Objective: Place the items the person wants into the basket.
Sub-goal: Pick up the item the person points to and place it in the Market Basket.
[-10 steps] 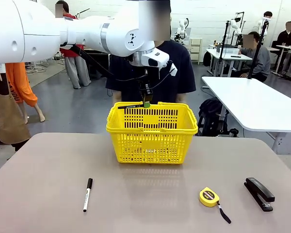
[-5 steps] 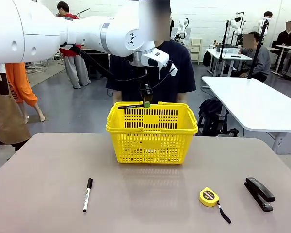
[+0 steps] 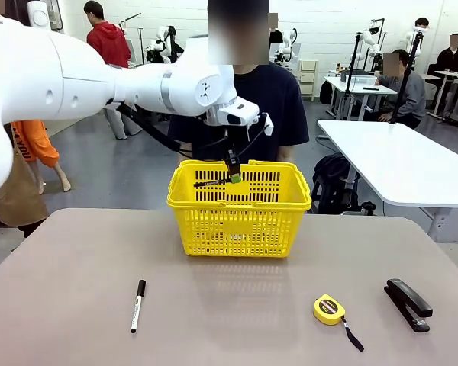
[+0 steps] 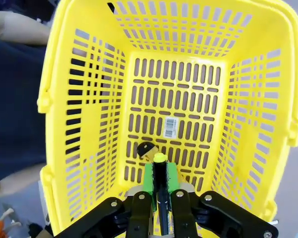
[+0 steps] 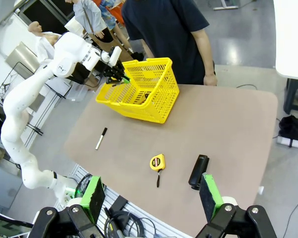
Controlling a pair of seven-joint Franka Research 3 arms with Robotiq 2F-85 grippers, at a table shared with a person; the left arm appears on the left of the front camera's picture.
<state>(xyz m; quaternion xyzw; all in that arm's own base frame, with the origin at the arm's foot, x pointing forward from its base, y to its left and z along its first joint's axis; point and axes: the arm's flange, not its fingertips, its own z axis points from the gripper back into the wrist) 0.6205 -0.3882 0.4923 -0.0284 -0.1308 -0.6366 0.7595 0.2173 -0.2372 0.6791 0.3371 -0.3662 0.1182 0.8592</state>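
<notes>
- The desk is broad and grey-brown, and the person in the navy T-shirt stands at its far edge, right behind the basket.
- The left arm reaches in across the middle, with its wrist hanging above the basket.
- The yellow basket sits on the far half of the desk with its handles folded down on the rim.
- The left jaws point down into the basket's open top near the far wall. Their green pads are pinched tight on the slim black pen.
- The pen lies level at about rim height, and its yellow-green end pokes out past the pads.
- The right jaws hang high above the near side of the desk, their green pads spread wide with nothing between them.
- The black stapler lies at the near right.
- The white marker lies at the near left with its black cap pointing away.
- The yellow tape measure lies near the stapler, not touching it.
</notes>
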